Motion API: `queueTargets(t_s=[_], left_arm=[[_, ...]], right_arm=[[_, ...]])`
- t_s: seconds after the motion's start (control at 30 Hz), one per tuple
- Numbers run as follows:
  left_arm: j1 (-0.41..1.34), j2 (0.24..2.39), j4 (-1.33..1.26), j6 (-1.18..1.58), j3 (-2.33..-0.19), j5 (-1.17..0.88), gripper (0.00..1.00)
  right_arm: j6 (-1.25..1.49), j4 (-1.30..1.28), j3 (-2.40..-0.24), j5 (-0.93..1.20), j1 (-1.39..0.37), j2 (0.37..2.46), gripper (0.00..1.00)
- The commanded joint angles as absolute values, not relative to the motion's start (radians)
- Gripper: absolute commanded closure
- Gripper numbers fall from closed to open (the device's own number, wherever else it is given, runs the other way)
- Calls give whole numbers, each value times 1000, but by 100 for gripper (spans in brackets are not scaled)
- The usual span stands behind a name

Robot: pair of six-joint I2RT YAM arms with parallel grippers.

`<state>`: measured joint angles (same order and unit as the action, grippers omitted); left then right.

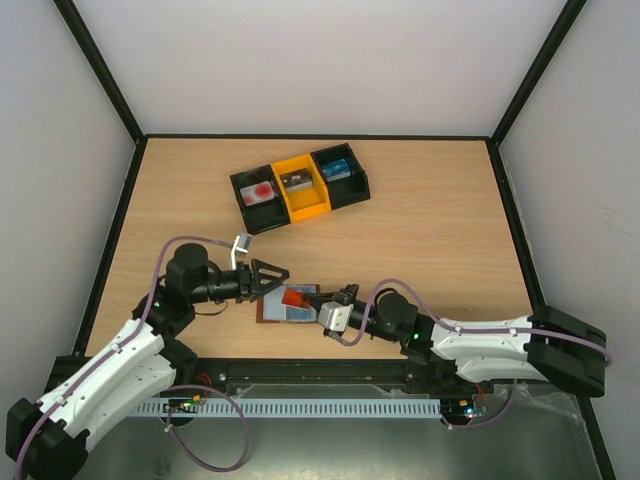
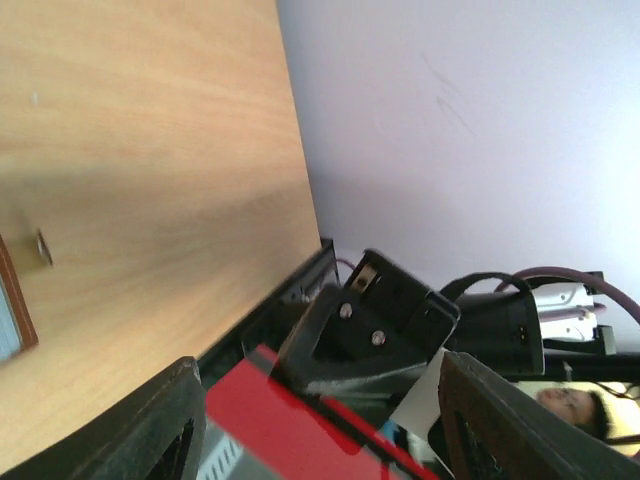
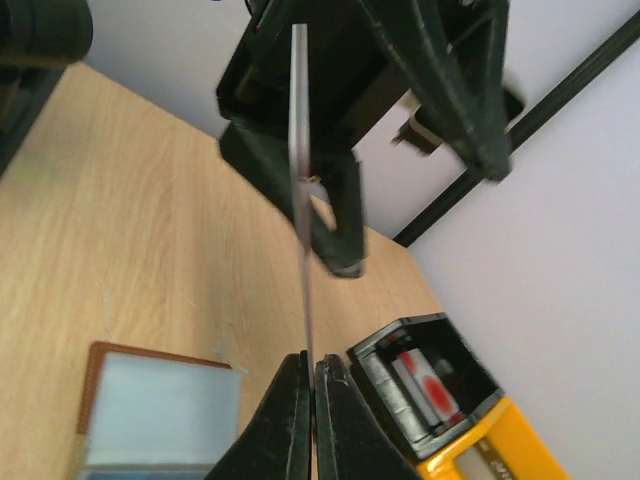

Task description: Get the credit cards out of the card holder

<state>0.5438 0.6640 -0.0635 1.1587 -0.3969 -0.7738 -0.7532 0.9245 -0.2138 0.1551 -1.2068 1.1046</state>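
**Red card clear of the card holder**

The red credit card hangs edge-on well above the open card holder on the bench. Its long axis runs from the right hand, clamped on it, to the left hand, whose fingers stand apart, not yet around it. Carrying it off looks like the left arm's job.

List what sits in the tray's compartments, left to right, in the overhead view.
White card with a red dot → dark item → blue item.

We count one red credit card, one whitish credit card, one card holder and one three-part tray.
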Motion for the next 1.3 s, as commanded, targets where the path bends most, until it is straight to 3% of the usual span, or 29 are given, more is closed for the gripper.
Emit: queueTargets(t_s=[0.0,0.33,0.57,0.87,1.1,1.2,1.27], left_arm=[[537,673,111,905,-505,-655,34],[537,701,279,585,-675,-702,31],[539,758,209,536,-706,-989,33],[550,772,322,414,-705,-976,37],[565,765,319,398,-676,-1000,50],[565,772,326,399,-672,-988,62],[566,779,326,398,-667,-993,64]], right_arm=[[-548,750,-267,192,-1215,1053,98],[-69,630,-287,364,-1215,931,98],[339,630,-271,459,-1215,920,98],[549,633,-290,502,-1215,932,98],[611,671,-324,555,-1215,992,98],[627,678,-335,570,-1215,1021,98],[631,683,-337,572,-1215,1026,98]])
